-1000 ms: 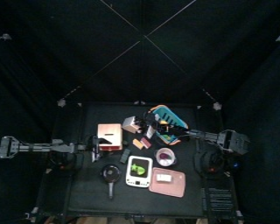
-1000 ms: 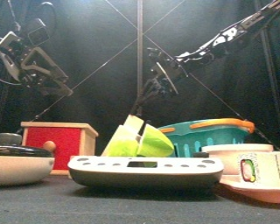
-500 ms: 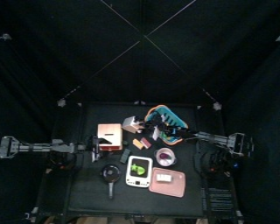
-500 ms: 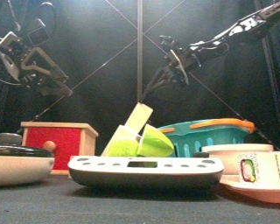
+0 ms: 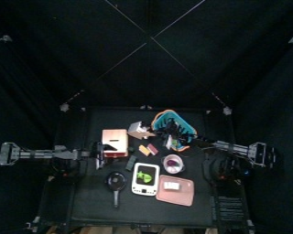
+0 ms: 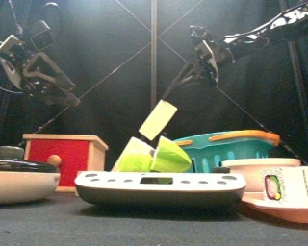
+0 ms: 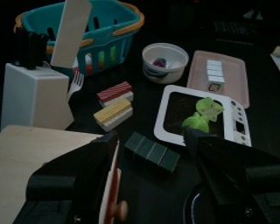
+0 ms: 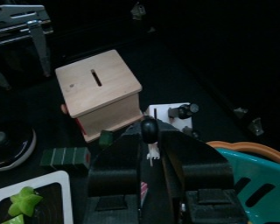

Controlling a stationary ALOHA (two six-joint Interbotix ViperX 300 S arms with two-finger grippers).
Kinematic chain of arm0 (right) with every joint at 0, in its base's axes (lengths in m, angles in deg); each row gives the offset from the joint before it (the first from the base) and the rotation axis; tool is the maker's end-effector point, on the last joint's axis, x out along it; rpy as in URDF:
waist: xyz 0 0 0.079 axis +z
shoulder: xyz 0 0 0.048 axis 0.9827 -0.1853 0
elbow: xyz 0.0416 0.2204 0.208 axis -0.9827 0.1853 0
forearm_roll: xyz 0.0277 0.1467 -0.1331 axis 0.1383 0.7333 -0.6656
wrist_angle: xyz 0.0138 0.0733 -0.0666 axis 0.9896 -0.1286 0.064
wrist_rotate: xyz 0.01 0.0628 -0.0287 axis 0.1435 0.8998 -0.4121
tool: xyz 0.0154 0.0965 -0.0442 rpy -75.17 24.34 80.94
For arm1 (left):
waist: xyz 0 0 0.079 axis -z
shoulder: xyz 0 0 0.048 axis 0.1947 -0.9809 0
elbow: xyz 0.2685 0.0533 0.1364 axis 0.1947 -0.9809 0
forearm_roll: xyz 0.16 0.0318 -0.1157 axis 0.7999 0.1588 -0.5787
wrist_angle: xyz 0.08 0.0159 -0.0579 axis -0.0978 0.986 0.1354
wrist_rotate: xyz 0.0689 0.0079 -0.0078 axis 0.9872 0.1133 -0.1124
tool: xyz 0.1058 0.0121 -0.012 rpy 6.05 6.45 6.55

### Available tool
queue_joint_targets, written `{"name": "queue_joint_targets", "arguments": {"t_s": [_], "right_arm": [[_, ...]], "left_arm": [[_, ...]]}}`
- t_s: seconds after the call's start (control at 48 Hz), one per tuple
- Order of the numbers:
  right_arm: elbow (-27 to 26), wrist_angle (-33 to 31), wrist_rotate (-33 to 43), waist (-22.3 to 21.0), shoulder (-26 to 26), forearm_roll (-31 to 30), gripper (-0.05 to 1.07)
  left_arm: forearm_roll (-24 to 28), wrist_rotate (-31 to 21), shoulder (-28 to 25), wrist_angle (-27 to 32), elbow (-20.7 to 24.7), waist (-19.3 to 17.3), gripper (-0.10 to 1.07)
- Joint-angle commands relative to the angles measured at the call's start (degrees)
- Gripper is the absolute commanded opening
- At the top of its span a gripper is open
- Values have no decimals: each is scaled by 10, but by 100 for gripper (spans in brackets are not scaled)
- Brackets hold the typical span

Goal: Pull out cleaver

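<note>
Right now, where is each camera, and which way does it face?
Top: high above, straight down at the table; both arms show.
Front: at the table's front edge, level across the scale; the right gripper holds the cleaver high.
Left wrist: on the left arm, facing the knife block; the left gripper's open jaws show.
Right wrist: on the right arm, facing the wooden box; its jaws grip the cleaver's handle.
Shared: front and left wrist both show the cleaver's blade.

table | wooden box | scale | teal basket | knife block
</note>
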Motion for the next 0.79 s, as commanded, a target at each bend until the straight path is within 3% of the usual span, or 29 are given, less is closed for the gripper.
{"name": "queue_joint_targets", "arguments": {"t_s": [0.0, 0.771], "right_arm": [[-3, 4, -1, 5, 24, 2, 40], [2, 15, -1, 24, 37, 2, 40]], "left_arm": [[-1, 1, 0, -3, 6, -2, 95], [0, 1, 0, -3, 4, -2, 95]]}}
